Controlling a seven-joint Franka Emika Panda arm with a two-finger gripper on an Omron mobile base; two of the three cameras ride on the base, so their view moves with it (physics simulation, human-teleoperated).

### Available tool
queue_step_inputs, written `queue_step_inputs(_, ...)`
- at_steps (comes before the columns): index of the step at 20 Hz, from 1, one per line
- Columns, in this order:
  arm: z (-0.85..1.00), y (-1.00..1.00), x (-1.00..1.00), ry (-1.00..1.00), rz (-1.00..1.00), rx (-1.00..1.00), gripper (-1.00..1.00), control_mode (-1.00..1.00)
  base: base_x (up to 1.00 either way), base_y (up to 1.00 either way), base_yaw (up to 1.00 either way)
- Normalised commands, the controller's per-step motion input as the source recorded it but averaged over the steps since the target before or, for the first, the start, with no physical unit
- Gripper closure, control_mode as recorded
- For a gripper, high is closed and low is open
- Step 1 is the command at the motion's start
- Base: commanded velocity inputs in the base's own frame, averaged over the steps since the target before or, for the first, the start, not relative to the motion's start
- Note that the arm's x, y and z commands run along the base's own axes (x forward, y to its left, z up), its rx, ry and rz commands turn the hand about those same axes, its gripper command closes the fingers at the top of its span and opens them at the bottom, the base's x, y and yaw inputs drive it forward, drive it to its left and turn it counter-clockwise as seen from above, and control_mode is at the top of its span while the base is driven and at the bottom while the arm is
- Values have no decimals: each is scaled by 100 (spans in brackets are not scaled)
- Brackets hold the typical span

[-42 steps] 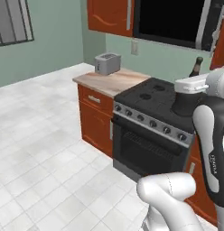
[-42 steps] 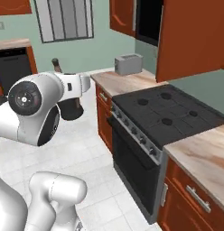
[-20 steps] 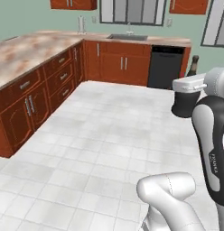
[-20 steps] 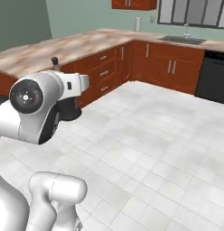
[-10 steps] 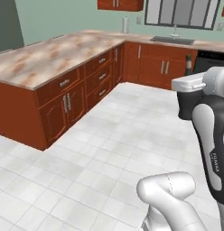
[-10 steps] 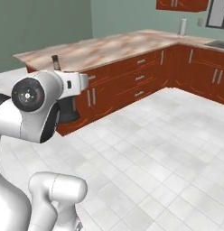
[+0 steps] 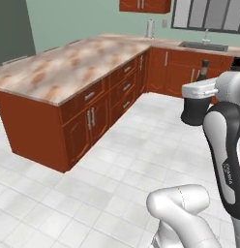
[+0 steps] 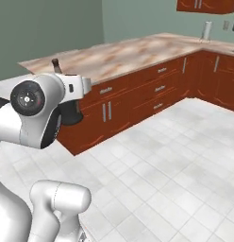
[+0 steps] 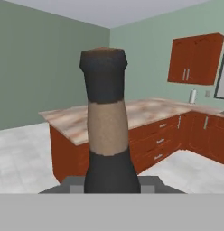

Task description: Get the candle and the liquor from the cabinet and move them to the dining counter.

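The liquor (image 7: 193,111) is a black bulbous bottle with a thin neck, held upright in the air by my gripper (image 7: 196,93), which is shut on it. The right base view has the liquor (image 8: 70,114) hanging below the white hand, with my gripper (image 8: 71,97) around its upper body. In the hand view the liquor's neck (image 9: 107,131) rises straight up the middle. The dining counter (image 7: 68,68) is a long marble-look top on a red-brown base, ahead and to the left; I also see the dining counter (image 8: 130,51) and the dining counter (image 9: 132,110) from the other cameras. The candle and the cabinet are out of view.
White tiled floor (image 7: 127,160) lies open between me and the counter. A sink (image 7: 204,46) sits under a window at the back right, with a paper roll (image 7: 150,28) near the corner. A red-brown wall unit (image 9: 195,58) hangs above.
The base has moved, so the whole scene shifted: the long counter now stands closer and larger. The bottle stays in the shut gripper in the same place relative to the arm.
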Motion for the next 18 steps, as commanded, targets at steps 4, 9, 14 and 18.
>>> queue_step_inputs(4,0,0,0,0,0,0,100,100,70,53,5)
queue_step_inputs(9,0,0,0,0,0,0,100,100,71,55,3)
queue_step_inputs(14,0,0,0,0,0,0,100,100,70,55,3)
queue_step_inputs(18,0,0,0,0,0,0,100,100,68,53,5)
